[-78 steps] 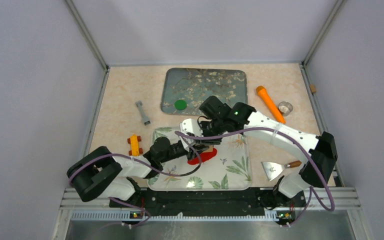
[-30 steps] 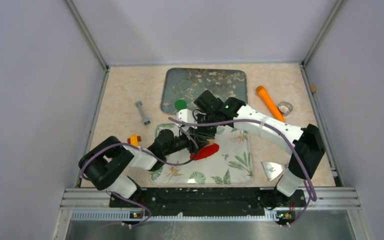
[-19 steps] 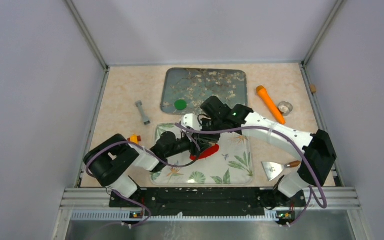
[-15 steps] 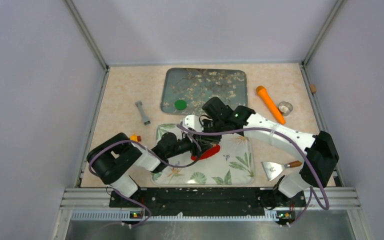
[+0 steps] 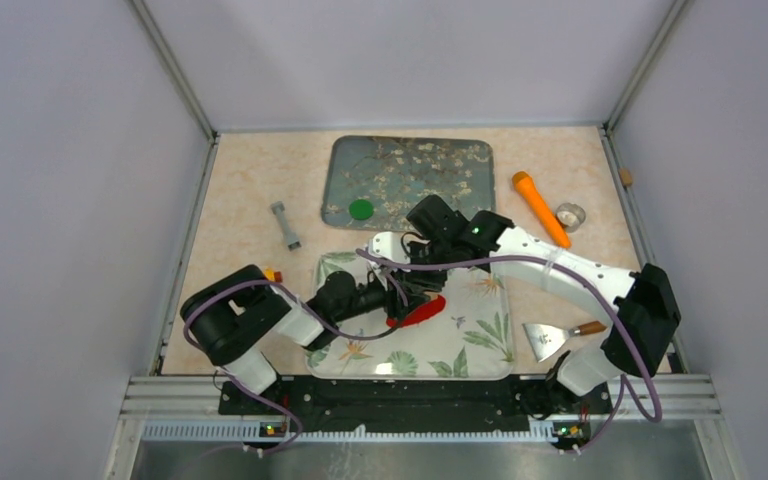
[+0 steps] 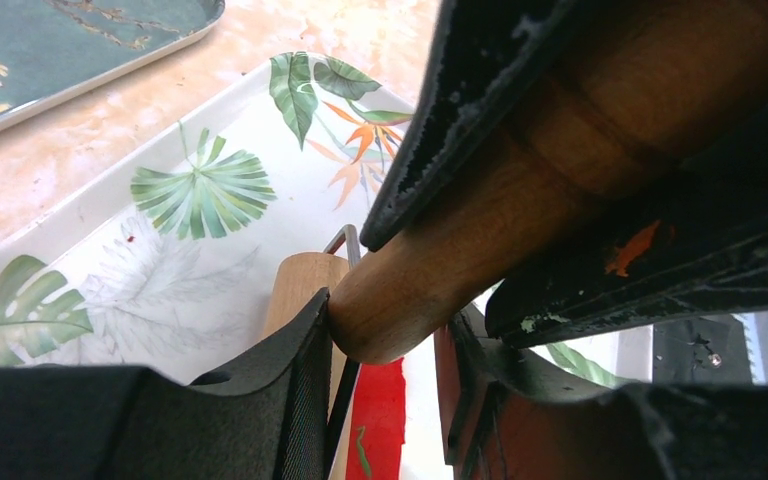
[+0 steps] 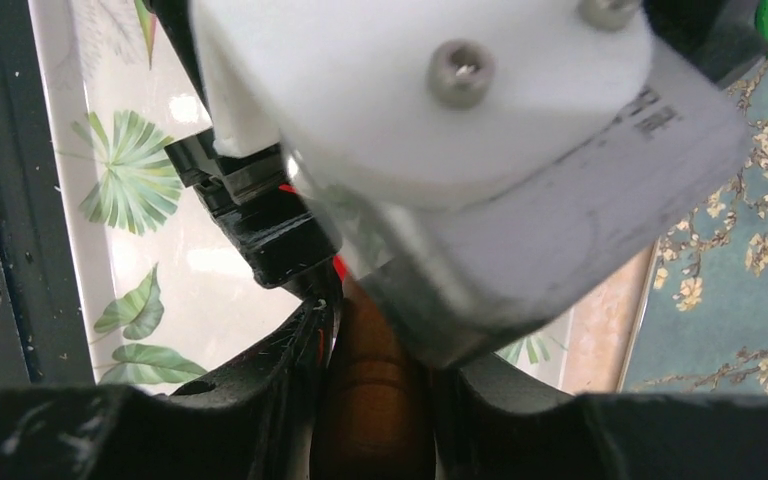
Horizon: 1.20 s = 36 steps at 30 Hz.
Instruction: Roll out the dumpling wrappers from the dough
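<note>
Clenching its handles, left gripper (image 6: 382, 335) and right gripper (image 7: 375, 385) hold the brown wooden rolling pin (image 6: 430, 250) over the leaf-printed white tray (image 5: 472, 352), likely thinning the flat red clay dough (image 5: 417, 311) beneath. The green clay disc wrapper (image 5: 361, 210) sits in the near-left corner of the grey blossom tray (image 5: 430, 165).

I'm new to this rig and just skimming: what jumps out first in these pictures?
Both grippers meet mid-table, the left gripper and right gripper each shut on one wooden rolling pin over red dough on the leaf-patterned tray. Behind them, a green wrapper disc lies on the blossom tray.
</note>
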### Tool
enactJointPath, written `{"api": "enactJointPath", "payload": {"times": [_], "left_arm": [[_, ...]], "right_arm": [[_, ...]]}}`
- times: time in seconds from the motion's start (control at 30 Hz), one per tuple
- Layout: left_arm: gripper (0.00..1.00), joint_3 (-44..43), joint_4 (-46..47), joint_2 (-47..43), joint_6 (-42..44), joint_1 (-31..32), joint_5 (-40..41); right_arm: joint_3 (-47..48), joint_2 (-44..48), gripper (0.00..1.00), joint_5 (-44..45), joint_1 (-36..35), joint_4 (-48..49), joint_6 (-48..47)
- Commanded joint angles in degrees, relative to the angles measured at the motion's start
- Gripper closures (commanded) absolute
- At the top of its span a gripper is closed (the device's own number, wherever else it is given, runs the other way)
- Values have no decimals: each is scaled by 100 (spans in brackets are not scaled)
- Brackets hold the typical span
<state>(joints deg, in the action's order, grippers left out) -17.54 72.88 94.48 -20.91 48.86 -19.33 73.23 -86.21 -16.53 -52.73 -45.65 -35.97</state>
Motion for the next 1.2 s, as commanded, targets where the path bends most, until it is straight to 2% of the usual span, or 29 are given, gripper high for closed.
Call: {"api": "enactJointPath", "payload": {"times": [0.0, 0.17, 0.33, 0.5, 0.67, 0.8, 1.0, 1.17], "left_arm": [[100, -188, -891, -271, 327, -230, 245], [100, -681, -1917, -1120, 968, -562, 54], [100, -657, -2249, -1422, 748, -370, -430], [100, -444, -1998, -1194, 388, -122, -334], [100, -412, -1587, -646, 254, -87, -150], [100, -365, -1602, -290, -67, -76, -34], [100, -97, -1446, -130, -649, 202, -543], [100, -49, -1251, 13, -885, 467, -548]], "right_arm": [[398, -7, 100, -457, -255, -245, 422], [1079, -40, 100, -280, -238, -502, 371], [1039, 9, 100, -546, -240, -694, 449], [645, 93, 100, -813, -178, -602, 558], [63, 106, 100, -945, -120, -252, 532], [-408, 15, 100, -1109, -68, -70, 505], [-510, -23, 100, -1587, 43, -164, 788], [-350, -88, 100, -1724, 46, -500, 804]]}}
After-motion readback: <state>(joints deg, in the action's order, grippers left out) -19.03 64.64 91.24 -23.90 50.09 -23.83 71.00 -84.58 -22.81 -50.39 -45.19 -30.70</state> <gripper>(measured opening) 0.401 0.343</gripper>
